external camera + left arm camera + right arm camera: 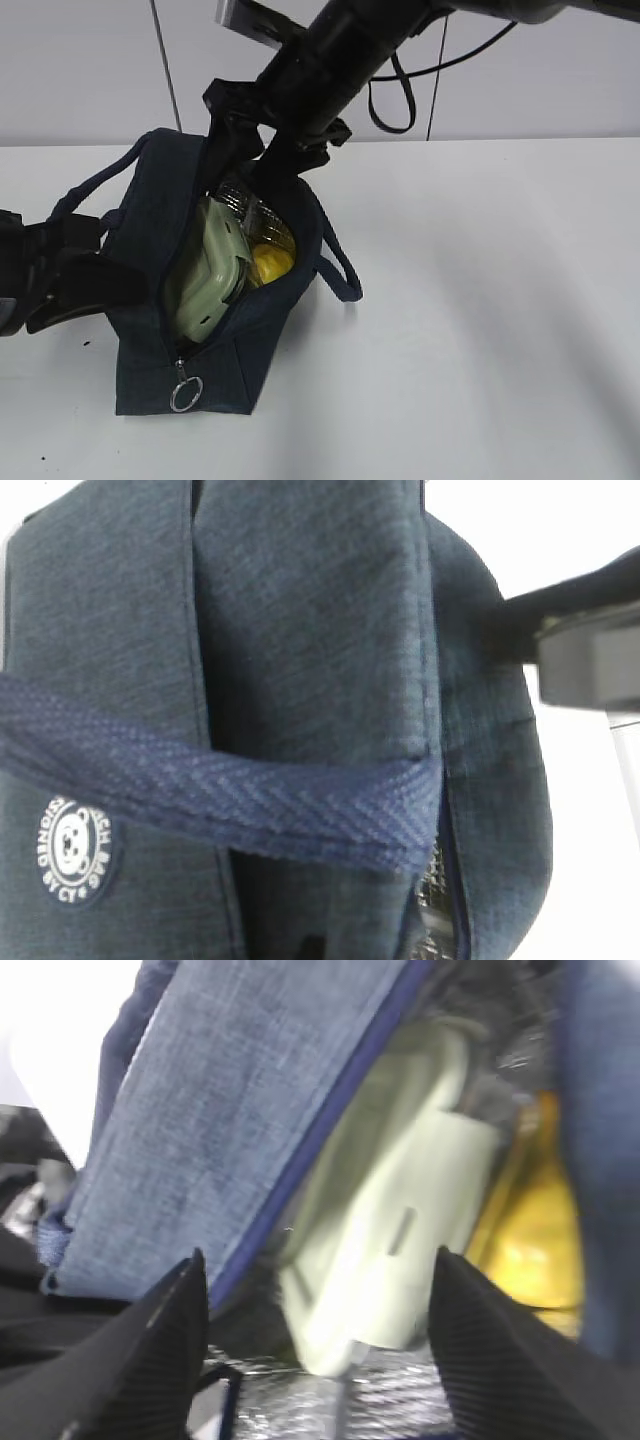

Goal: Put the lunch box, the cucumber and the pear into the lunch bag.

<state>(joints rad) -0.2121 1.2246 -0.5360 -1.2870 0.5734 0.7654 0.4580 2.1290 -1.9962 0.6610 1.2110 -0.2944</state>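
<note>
From outside, the bag (190, 300) stands open on the table (480, 300). The box (205, 275) and pear (270, 262) sit inside. The left gripper (60, 280) is shut tight on the bag's side. The left wrist view shows only bag cloth and a strap (220, 795) (very close). The right gripper (315, 1350) hangs open over the box.

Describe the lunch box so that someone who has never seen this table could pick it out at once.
Find the dark navy lunch bag standing open on the white table. Inside its opening, the lunch box stands on edge against the left wall. Its pale green lid sets it apart from the yellow pear tucked beside it on the right.
</note>
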